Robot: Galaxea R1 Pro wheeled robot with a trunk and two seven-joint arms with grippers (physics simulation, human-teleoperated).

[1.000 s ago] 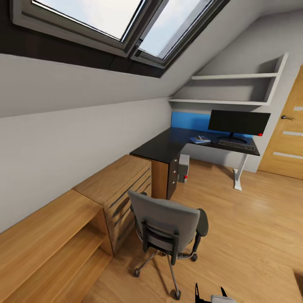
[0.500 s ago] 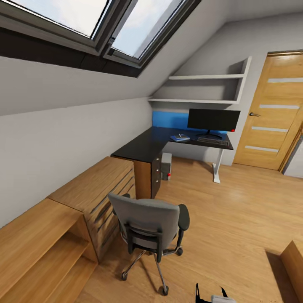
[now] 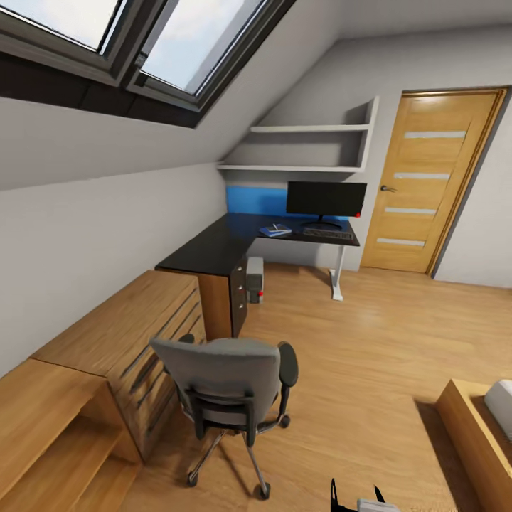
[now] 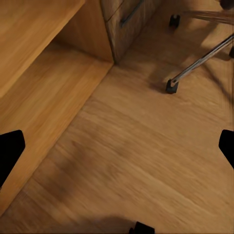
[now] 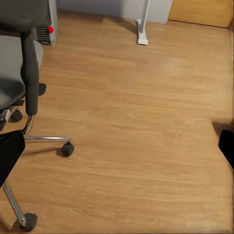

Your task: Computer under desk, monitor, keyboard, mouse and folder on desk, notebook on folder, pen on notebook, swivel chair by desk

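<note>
Chair ahead, counter beyond

Swivel chair (image 3: pixel 227 387) sits lower centre-left; counter (image 3: pixel 235 242) lies upper centre; both my jaws spread, holding nothing.

One swivel chair (image 3: pixel 227 395), one monitor (image 3: pixel 326 199), one keyboard (image 3: pixel 328 233), one computer (image 3: pixel 254 279) (under the one desk (image 3: pixel 213 249)), one door (image 3: pixel 430 181)

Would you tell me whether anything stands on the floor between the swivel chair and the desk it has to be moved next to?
Nothing visible does. The swivel chair stands beside the wooden drawer cabinet, and only bare wooden floor lies between it and the desk.
</note>
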